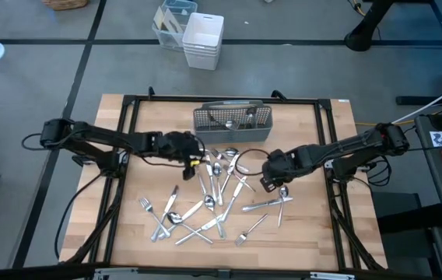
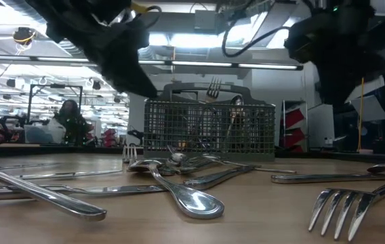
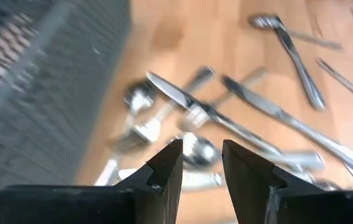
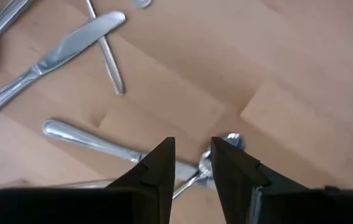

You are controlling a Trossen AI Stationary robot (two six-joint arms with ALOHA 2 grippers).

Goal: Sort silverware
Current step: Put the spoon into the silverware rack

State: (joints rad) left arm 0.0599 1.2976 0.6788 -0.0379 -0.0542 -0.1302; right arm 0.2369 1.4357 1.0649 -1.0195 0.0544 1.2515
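So the high view hangs way above and looks straight down, taking in the whole light wooden table [image 1: 314, 233], both arms and some grey floor. The low view sits right at tabletop height, super close to the nearest shiny metal forks, spoons and knives [image 2: 186, 196], facing level across to the grey mesh rectangular caddy [image 2: 209, 127] and the room behind. Each wrist view peers down past its own two dark fingers [image 3: 164, 174] [image 4: 158, 165], close above the wood. All four views share the scattered cutlery; the high, low and left wrist views also share the caddy.
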